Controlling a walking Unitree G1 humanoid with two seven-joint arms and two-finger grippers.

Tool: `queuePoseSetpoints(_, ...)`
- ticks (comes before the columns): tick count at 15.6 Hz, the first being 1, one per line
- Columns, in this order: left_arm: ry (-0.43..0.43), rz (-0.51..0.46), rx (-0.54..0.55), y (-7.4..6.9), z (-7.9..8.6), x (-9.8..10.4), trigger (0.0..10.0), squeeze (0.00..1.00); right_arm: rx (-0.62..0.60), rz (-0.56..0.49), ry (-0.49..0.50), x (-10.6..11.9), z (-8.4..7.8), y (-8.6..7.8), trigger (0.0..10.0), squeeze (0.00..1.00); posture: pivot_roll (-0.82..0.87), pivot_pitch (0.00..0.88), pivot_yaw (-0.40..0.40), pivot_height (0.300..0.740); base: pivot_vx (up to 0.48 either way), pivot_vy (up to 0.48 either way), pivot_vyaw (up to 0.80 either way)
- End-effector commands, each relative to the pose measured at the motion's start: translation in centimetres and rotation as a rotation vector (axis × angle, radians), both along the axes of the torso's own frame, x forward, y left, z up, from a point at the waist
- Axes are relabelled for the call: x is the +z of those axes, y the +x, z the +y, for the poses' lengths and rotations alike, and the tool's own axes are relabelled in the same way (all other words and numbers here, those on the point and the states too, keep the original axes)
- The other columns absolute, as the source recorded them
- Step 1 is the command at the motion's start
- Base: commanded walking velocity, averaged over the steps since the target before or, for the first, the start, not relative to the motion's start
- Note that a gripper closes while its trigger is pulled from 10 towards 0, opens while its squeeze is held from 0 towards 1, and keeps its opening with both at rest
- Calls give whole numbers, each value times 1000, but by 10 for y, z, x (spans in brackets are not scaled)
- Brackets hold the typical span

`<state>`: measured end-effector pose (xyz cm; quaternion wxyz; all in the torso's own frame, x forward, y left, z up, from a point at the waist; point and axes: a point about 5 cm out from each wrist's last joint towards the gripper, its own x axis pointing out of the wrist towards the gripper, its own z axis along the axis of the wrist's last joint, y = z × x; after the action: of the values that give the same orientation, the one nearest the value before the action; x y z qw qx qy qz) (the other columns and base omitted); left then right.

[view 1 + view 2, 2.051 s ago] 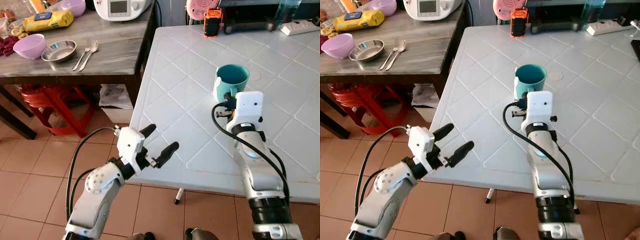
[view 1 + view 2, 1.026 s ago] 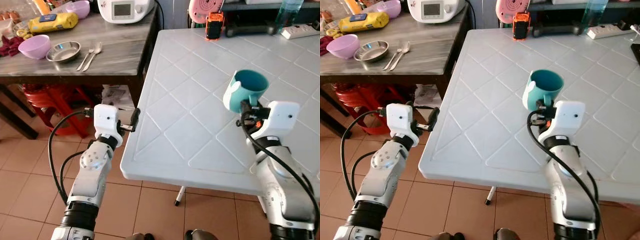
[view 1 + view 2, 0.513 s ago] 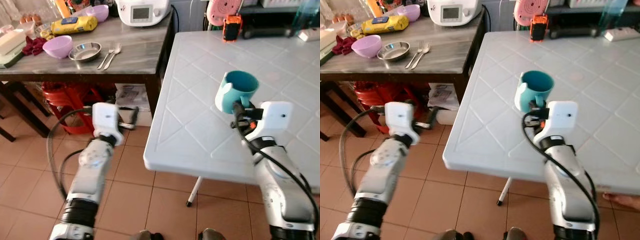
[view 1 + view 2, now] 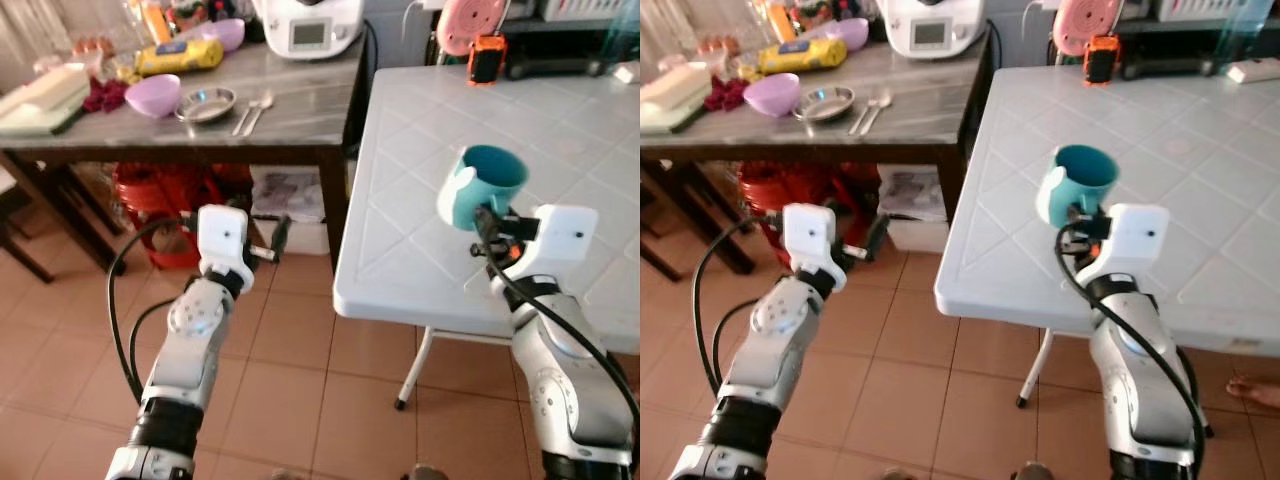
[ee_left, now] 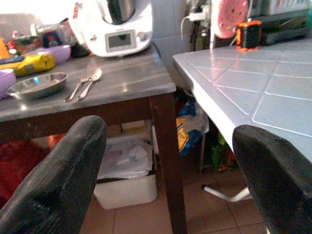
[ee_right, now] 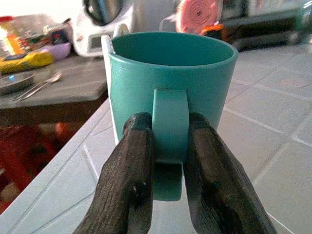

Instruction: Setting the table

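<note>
A teal mug [image 4: 482, 185] hangs tilted a little above the white table [image 4: 420, 290], near its front left corner. My right gripper [image 6: 168, 127] is shut on the mug's handle [image 6: 170, 117], one black finger on each side. My left gripper [image 5: 170, 161] is open and holds nothing. It hovers over the tiled floor, left of the white table and in front of the dark wooden side table [image 4: 300, 95]. On that side table lie a fork and spoon [image 4: 250, 108], a metal bowl [image 4: 206, 103] and a purple bowl [image 4: 153, 95].
A white kitchen appliance [image 4: 308, 25] and a yellow packet [image 4: 180, 57] stand at the back of the side table. Below it are a red stool [image 4: 150, 190] and a white bin [image 4: 290, 200]. An orange-black device [image 4: 485, 60] stands at the white table's far edge.
The right gripper has lifted the mug off the white table and holds it there. The left arm swung left, off the table's front. The camera has since shifted back and left.
</note>
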<state>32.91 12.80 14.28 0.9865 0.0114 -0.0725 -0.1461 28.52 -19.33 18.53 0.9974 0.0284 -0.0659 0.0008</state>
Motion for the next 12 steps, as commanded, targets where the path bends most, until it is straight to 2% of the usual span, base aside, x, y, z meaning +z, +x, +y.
queuePoseSetpoints(1,21,2,17,0,9,-1,10000,0,13,-37,6,8,5,0,10000,0,-181,95,128,740,0,341,0)
queuePoseSetpoints(4,20,1,17,0,9,-1,10000,0,-8,-34,7,9,0,1,10000,0,-184,97,128,740,0,341,0)
queuePoseSetpoints(12,17,8,11,-2,5,-4,10000,0,-41,-33,9,8,-4,1,10000,0,-185,98,127,740,0,343,-474)
